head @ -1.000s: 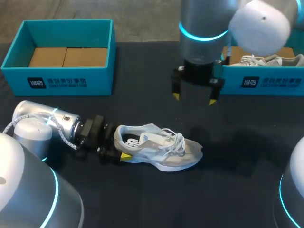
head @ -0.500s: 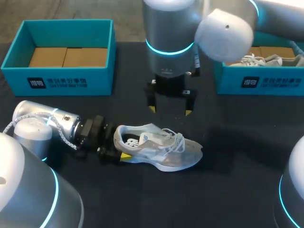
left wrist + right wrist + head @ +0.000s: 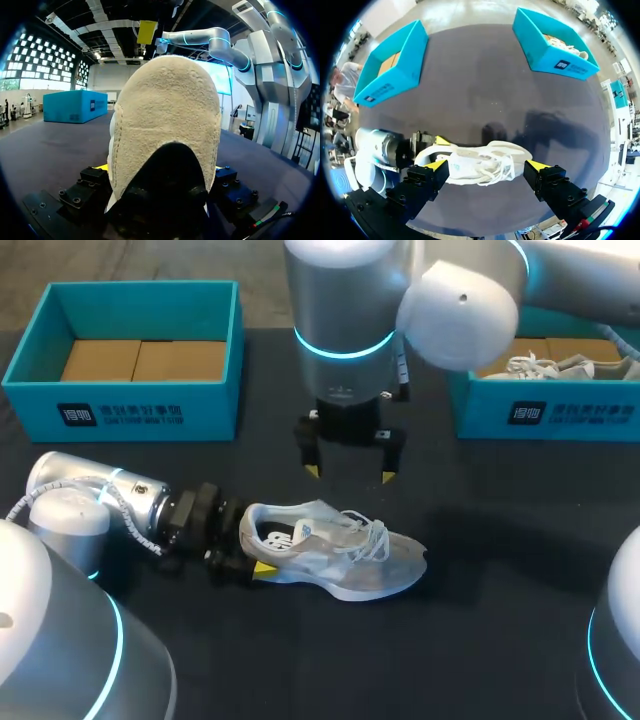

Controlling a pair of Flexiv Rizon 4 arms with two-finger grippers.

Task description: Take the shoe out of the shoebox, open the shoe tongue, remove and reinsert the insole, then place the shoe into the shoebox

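The right arm's jaws stand wide apart and empty, their yellow tips (image 3: 312, 472) hanging just above and slightly to the far side of the shoe (image 3: 340, 550). Seen from that wrist, the laces lie below, between the two open fingers. A second ago those jaws were over by the right shoebox (image 3: 560, 412). Since then the right arm (image 3: 345, 300) has swung leftward across the counter (image 3: 480, 640) and now slows over the shoe's tongue. The left arm's jaws have not stirred: they stay clamped on the heel, pinning the shoe on its sole near the middle of the counter, toe pointing right. The left arm (image 3: 100, 502) lies low along the near left. The left shoebox (image 3: 120, 408) sits at the far left with only cardboard showing inside; the right one holds another shoe (image 3: 560, 366). To my eye the shoe is out and steadied, and the right jaws are lining up to drop onto the tongue and pull it open.
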